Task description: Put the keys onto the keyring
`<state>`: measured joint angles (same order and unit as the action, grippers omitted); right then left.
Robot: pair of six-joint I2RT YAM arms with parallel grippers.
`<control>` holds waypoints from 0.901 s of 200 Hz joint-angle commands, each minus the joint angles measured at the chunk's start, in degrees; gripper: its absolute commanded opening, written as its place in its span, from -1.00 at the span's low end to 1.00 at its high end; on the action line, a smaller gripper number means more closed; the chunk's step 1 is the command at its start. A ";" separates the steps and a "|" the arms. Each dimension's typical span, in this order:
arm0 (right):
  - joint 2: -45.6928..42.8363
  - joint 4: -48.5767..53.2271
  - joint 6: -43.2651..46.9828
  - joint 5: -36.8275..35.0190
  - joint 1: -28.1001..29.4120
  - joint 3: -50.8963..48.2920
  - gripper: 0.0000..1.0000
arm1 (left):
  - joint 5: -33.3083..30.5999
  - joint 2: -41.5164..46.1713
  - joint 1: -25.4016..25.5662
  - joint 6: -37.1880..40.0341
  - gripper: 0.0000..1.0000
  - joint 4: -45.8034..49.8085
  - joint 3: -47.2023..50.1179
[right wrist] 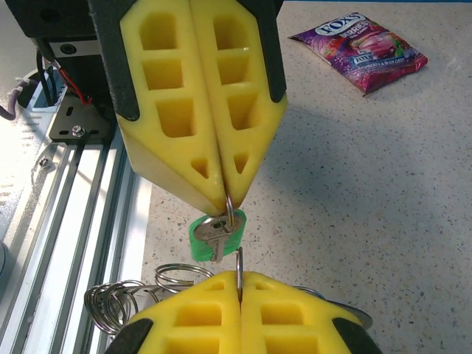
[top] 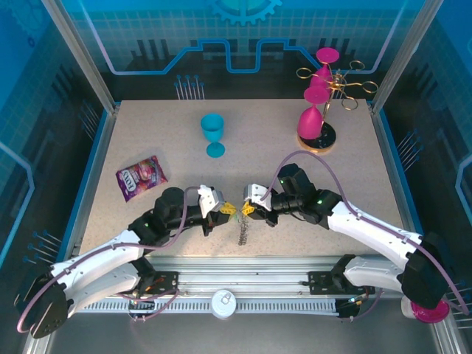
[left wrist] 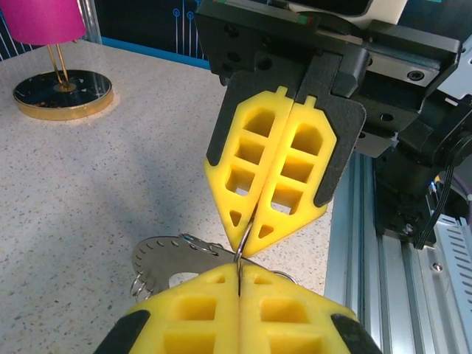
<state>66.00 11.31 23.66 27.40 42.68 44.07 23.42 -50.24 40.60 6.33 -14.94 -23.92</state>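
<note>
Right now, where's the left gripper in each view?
Top: left gripper just left of centre, tip to tip with right gripper.
Left wrist: left gripper at bottom edge, shut.
Right wrist: left gripper upper centre, pointing down, green-tagged key hanging at its tip.
Shared landmark: key loop in left tip, keyring wire in right tip; near rail.

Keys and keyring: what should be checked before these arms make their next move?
1. Left fingers shut on the small loop of the keys: ok.
2. Right fingers shut on a thin wire of the keyring: ok.
3. Keys hang free under the left fingers: ok.
4. Keys already threaded onto the keyring: cannot tell.
5. Candy bag and goblet lie apart from the fingers: ok.
</note>
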 commanded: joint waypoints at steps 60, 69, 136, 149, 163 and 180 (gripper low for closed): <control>-0.82 -3.49 -0.15 -0.94 1.50 0.75 -1.00 | 2.13 -1.87 -0.37 -4.08 -1.00 -3.88 1.20; -0.78 -3.49 -0.28 -1.07 1.54 0.91 -1.00 | 2.19 -1.97 -0.42 -4.23 -1.00 -4.17 1.38; -0.76 -3.66 -0.65 -1.03 2.04 0.91 -1.00 | 2.66 -2.50 -0.42 -5.44 -1.00 -6.07 1.69; -0.78 -3.67 -0.63 -1.02 2.04 0.88 -1.00 | 2.35 -2.59 -0.43 -5.51 -1.00 -5.92 1.63; -0.92 -3.69 -0.65 -0.96 2.15 0.91 -1.00 | 1.52 -2.50 -0.37 -5.61 -1.00 -5.87 1.70; -1.14 -3.78 -0.67 -1.03 2.23 0.75 -1.00 | 0.30 -2.53 -0.40 -6.39 -1.00 -6.29 1.78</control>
<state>66.00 9.96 23.40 25.65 43.86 44.07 24.45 -52.58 40.60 1.37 -19.16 -23.07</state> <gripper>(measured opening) 0.058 0.049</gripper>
